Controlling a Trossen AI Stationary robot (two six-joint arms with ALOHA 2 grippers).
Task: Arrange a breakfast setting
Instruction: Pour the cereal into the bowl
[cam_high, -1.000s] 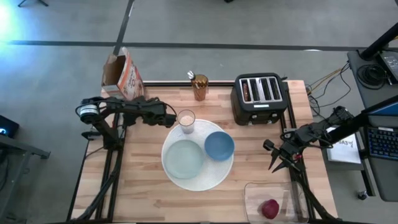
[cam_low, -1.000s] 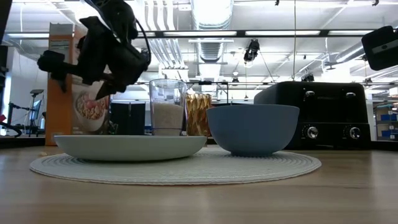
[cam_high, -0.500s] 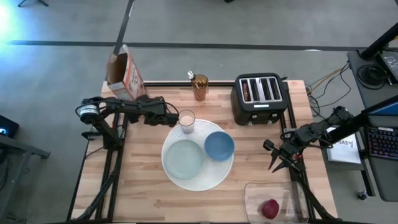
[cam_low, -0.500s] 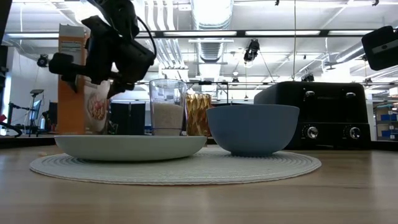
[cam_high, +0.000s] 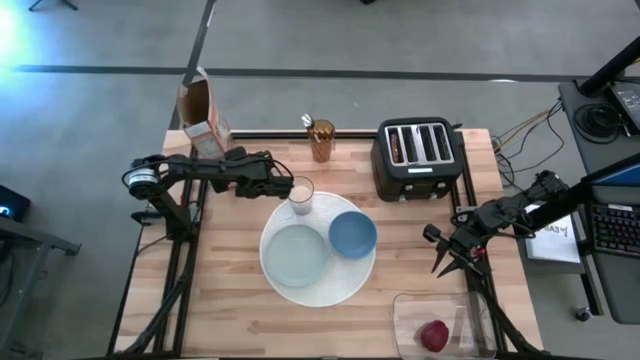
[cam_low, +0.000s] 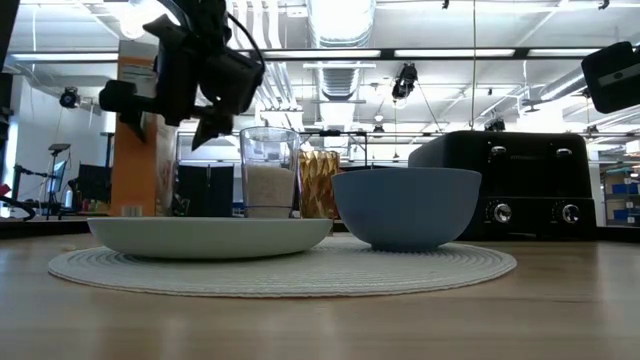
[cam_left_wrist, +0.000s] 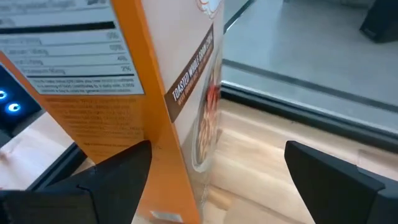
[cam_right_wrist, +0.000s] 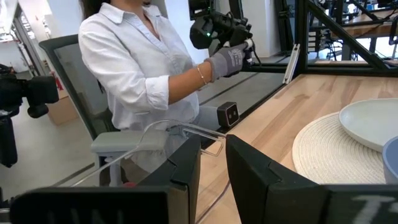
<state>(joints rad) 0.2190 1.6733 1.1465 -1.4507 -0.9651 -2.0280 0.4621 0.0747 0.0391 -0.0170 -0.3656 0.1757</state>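
High view: the large round white placemat (cam_high: 318, 283) sits mid-table, carrying the smaller pale green-white plate (cam_high: 296, 255) at its 9 o'clock and the small blue bowl (cam_high: 352, 234) at 2 o'clock. The glass (cam_high: 300, 194) stands just off the rim at 11 o'clock. The left gripper (cam_high: 283, 187) hangs beside that glass, jaws fully spread and empty. The orange-and-white cereal box (cam_high: 200, 118) stands at the table's 10 o'clock corner, and the small red fruit (cam_high: 433, 336) lies at 5 o'clock. The right gripper (cam_high: 447, 255), nearly shut on nothing, waits at 3 o'clock.

Low view: the left gripper (cam_low: 205, 95) hovers above and close to the glass (cam_low: 268, 172); I judge any sideways drift could knock it over and spill its contents.

Left wrist view: the box (cam_left_wrist: 124, 93) fills the left half of the frame beyond the wide-set fingers (cam_left_wrist: 118, 168); a sweep might topple it.

Right wrist view: narrow-gapped fingers (cam_right_wrist: 249, 165); a person (cam_right_wrist: 149, 74) sits beyond the table.
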